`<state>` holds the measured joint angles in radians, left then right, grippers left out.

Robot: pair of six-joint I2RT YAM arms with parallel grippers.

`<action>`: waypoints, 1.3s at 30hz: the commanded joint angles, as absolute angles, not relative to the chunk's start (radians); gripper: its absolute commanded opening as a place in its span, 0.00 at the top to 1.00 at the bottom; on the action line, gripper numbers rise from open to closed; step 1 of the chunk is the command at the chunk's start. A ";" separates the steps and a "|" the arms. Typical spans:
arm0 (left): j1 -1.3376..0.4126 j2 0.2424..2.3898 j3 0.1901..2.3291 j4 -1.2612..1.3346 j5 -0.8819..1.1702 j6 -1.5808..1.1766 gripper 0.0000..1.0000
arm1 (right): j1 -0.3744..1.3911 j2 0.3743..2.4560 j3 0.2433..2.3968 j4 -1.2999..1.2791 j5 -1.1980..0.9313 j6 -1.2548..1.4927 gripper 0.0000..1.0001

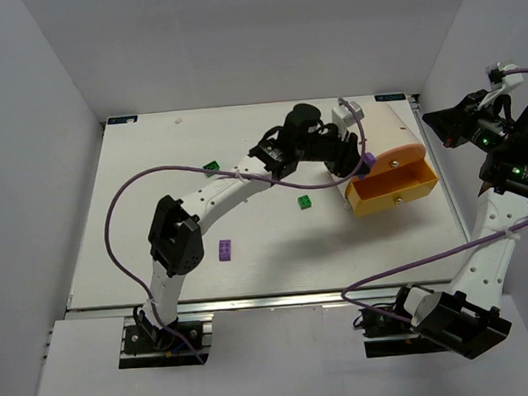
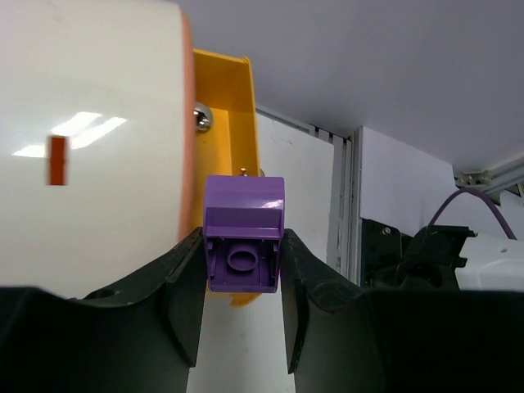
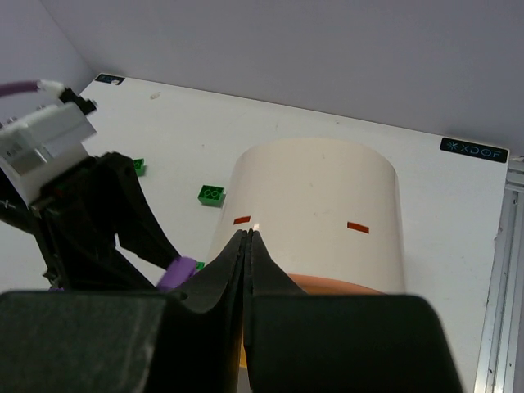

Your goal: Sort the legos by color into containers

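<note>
My left gripper point(image 2: 242, 246) is shut on a purple lego point(image 2: 243, 205), held studs-away beside the orange face of the cream-white tub container point(image 2: 90, 139). In the top view the left gripper point(image 1: 360, 166) holds this purple lego point(image 1: 368, 161) just above the left end of the tub's open orange drawer point(image 1: 395, 189). A second purple lego point(image 1: 224, 250) lies on the table near the left arm. Three green legos point(image 1: 212, 166) point(image 1: 306, 201) lie left of the tub point(image 1: 381, 128). My right gripper point(image 3: 247, 234) is shut and empty, raised right of the tub point(image 3: 315, 205).
The left arm's purple cable point(image 1: 119, 199) loops over the left of the table. White walls stand on three sides. The table's metal rail point(image 3: 499, 270) runs along the right edge, and the right arm point(image 1: 507, 172) hangs over it.
</note>
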<state>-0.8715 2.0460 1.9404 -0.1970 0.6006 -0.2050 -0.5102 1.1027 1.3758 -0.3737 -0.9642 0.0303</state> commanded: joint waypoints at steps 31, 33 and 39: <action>-0.996 2.121 2.045 -0.285 0.210 -0.043 0.36 | -0.503 1.068 1.295 -0.299 -1.150 0.087 1.00; -0.996 2.118 2.051 -0.287 0.209 -0.051 0.32 | -0.502 1.066 1.296 -0.307 -1.157 0.083 1.00; -0.996 2.094 2.069 -0.269 0.213 -0.075 0.38 | -0.499 1.065 1.295 -0.328 -1.216 0.042 0.99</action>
<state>-1.0039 2.1368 2.0274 -0.2893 0.2409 -0.0620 -0.5072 1.0855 1.2945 -0.3325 -1.1534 0.0673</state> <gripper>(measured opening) 0.644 0.013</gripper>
